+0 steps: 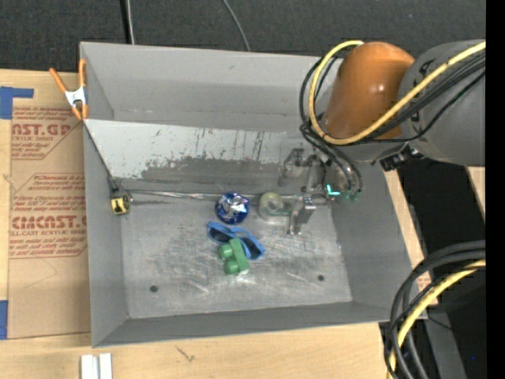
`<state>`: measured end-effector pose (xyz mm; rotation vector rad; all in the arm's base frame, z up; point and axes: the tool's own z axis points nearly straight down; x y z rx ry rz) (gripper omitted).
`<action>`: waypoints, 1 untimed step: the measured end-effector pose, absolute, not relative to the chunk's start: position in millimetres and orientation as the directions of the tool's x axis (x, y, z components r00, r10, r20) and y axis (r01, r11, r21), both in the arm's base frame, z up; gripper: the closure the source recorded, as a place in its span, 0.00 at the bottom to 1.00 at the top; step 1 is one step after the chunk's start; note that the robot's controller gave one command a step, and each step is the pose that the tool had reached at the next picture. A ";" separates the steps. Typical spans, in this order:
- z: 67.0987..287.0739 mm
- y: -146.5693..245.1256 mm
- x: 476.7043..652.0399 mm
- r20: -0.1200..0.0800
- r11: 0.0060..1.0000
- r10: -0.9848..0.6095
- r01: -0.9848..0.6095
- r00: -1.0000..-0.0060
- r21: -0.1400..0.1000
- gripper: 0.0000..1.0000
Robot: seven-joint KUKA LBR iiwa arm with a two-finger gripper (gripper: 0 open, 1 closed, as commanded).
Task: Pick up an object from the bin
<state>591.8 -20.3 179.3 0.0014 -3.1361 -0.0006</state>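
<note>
Grey metal makes up the bin (158,290), its floor scratched and its walls sloping up on every side. At the foot of the left wall lies a small yellow and black piece (118,204), well apart from everything else. Near the middle of the floor sits a shiny blue and white ball (232,206). Just below it a flat blue piece (219,230) lies on the floor, and a green plastic toy (234,259) rests partly on top of it, touching it. To the right of the ball, close beside it, is a pale greenish round thing (273,204) that looks see-through. My tool (298,218) hangs low over the floor just to the right of that pale round thing, so near that I cannot say whether the two touch. Whether my tool is released or clenched I cannot tell. Above it my wrist carries an orange cover (367,89), looped with yellow and black cables, on the arm that comes in from the right.
</note>
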 end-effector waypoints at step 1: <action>96.4 86.2 594.4 -0.018 0.981 -0.196 -0.196 -0.980 0.001 0.00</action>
